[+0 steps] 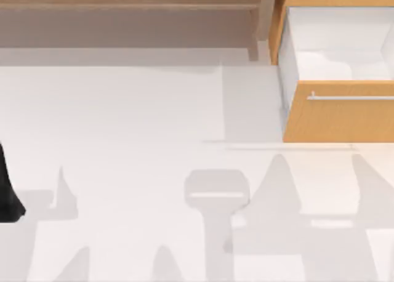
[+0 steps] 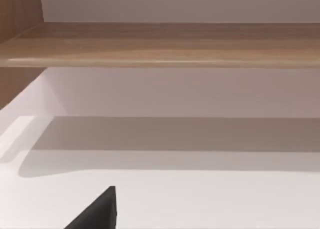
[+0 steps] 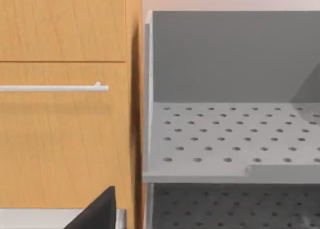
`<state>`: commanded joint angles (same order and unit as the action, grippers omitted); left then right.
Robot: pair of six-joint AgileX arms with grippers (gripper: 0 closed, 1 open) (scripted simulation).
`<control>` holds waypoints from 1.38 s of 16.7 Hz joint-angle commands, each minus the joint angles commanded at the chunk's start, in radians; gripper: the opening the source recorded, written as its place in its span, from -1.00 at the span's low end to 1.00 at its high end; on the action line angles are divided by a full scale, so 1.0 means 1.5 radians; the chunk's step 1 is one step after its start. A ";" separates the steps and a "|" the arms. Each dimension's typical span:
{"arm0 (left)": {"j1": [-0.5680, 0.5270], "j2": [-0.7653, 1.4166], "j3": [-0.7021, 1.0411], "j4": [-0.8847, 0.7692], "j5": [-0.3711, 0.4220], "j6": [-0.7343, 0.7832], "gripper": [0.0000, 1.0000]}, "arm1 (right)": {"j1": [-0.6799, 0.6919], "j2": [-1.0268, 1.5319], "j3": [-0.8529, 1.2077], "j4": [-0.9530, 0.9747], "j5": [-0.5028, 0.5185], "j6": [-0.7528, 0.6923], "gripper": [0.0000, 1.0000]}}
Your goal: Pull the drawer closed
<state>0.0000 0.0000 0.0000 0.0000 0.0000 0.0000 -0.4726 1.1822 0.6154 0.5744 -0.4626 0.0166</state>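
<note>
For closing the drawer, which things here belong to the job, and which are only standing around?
Belong to the job:
- drawer, pulled open at the table's right
- its silver handle

Only standing around:
- brown shelf unit, along the back left
- grey perforated rack, beside the drawer cabinet

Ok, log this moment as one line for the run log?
drawer: pulled out, white inside showing | handle: untouched | left arm: parked at table's left edge | shelf: along the back | step: closing not started
</note>
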 joint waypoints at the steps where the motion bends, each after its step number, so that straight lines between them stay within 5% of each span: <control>1: 0.000 0.000 0.000 0.000 0.000 0.000 1.00 | 0.000 0.000 0.000 0.000 0.000 0.000 1.00; 10: 0.000 0.000 0.000 0.000 0.000 0.000 1.00 | 0.062 0.011 -0.054 0.081 0.058 -0.093 1.00; 23: 0.000 0.000 0.000 0.000 0.000 0.000 1.00 | 0.428 0.297 -0.279 0.565 0.400 -0.732 1.00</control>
<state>0.0000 0.0000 0.0000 0.0000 0.0000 0.0000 0.1693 1.6280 0.1975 1.4220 0.1373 -1.0820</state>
